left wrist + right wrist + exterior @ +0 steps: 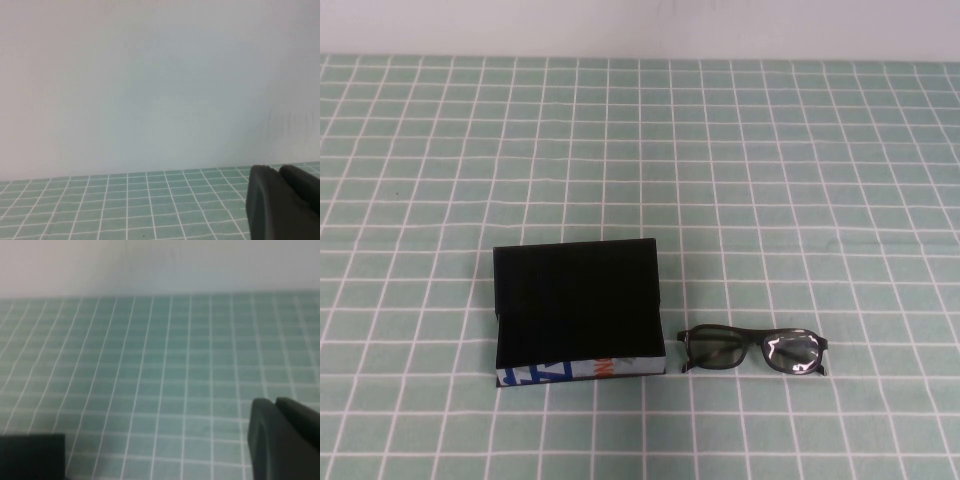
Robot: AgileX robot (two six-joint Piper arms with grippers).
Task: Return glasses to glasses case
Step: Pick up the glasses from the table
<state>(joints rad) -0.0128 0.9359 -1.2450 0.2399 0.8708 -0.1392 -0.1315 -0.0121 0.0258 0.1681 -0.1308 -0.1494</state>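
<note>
Cloth [800, 150]; L end effector [280, 205], R end effector [282, 440] prob. raised

Green cloth with white grid [770, 180], plain white wall [640, 25] behind, even light

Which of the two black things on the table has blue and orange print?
The glasses case, left of the glasses; print runs along its white front edge.

A green cloth with a white grid of squares [800, 180] covers the whole table, lying flat and smooth. Behind its far edge rises a plain pale grey-white wall [640, 25], which fills most of the left wrist view.
</note>
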